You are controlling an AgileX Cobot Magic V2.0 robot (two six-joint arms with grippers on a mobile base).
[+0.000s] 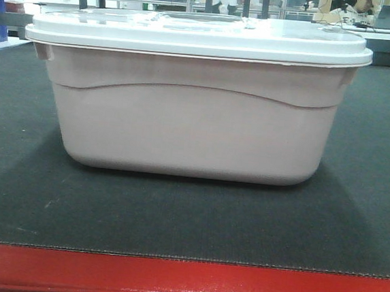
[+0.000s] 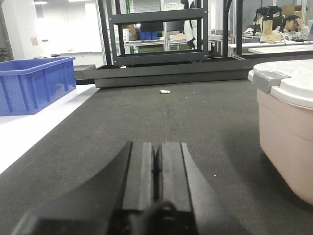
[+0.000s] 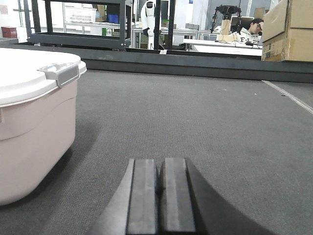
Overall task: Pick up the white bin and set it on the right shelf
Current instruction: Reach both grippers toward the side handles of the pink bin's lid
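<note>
— What does the front camera give you?
— The white bin [image 1: 190,118] sits square in the middle of the dark mat [image 1: 352,228], its lid [image 1: 198,33] on, just beyond the table's red edge [image 1: 183,281].
— And your left wrist?
— My left gripper [image 2: 157,164] is closed, pads pressed together with nothing between them, low over the mat. The bin stands to its right and a little farther off, apart from it. A blue bin [image 2: 34,83] lies far left.
— Right wrist?
— My right gripper [image 3: 158,178] is closed too, and empty. The bin stands to its left, near but not touching, with a grey latch [image 3: 61,72] at its corner.
</note>
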